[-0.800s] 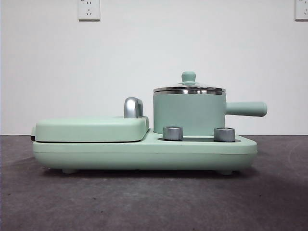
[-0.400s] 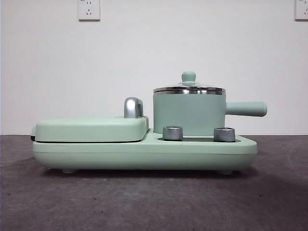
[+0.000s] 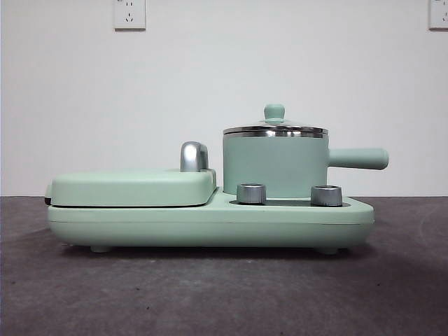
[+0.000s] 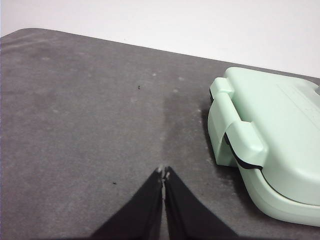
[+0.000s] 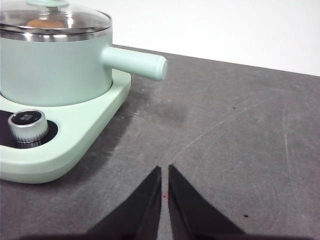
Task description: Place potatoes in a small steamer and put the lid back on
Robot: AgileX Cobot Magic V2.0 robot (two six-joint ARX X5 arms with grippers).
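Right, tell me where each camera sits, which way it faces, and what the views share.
Front view: low at table height, looking level at the lid on the small steamer; no arm shows.
Left wrist view: on the left arm, above its shut left claw, facing the griddle cover.
Right wrist view: on the right arm, above its right claw, facing the steamer; something orange-brown shows under the lid.
Front and right views share the steamer's handle.

Evenly, softly lit from above. Faint shadow under the appliance base [image 3: 210, 227] on the dark table [image 3: 210, 294]. Small glare on the lid [image 5: 55, 20]. Slightly soft, grainy throughout.
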